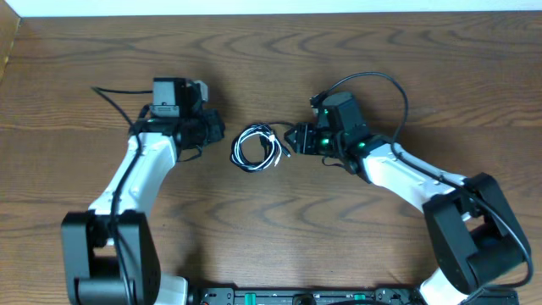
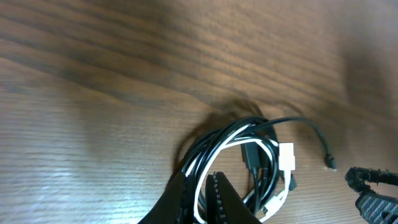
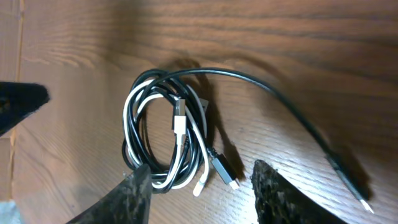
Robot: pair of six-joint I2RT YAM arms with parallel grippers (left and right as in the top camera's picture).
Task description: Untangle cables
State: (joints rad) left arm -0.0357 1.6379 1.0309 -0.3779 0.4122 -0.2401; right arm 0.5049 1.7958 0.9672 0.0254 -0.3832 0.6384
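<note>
The cables [image 1: 257,148] lie as one small coil on the table [image 1: 271,51], near its middle, between the two grippers. The black cord [image 3: 134,106] and the white cord [image 3: 186,140] run round the same loop side by side and are not yet separated. The coil is roughly round, slightly longer from near to far. One loose black end [image 3: 292,118] leaves the far side of the coil and trails away to the right. The short plug ends [image 3: 217,171] also point right, toward the right arm. The right gripper [image 3: 202,186] sits just right of the coil and is the closer tool. Its fingers stand wide apart with only bare table and the plug tips between them; it holds nothing. The left gripper [image 1: 216,129] sits left of the coil and a little farther back, apparently just clear of it in the overhead view. Its fingers [image 2: 227,199] stand narrow, with only a slit between them. Strands show through the slit in the left wrist view, but a pinch on them cannot be confirmed. Judgement: the free ends face right, so the right arm has the shorter approach to them.
</note>
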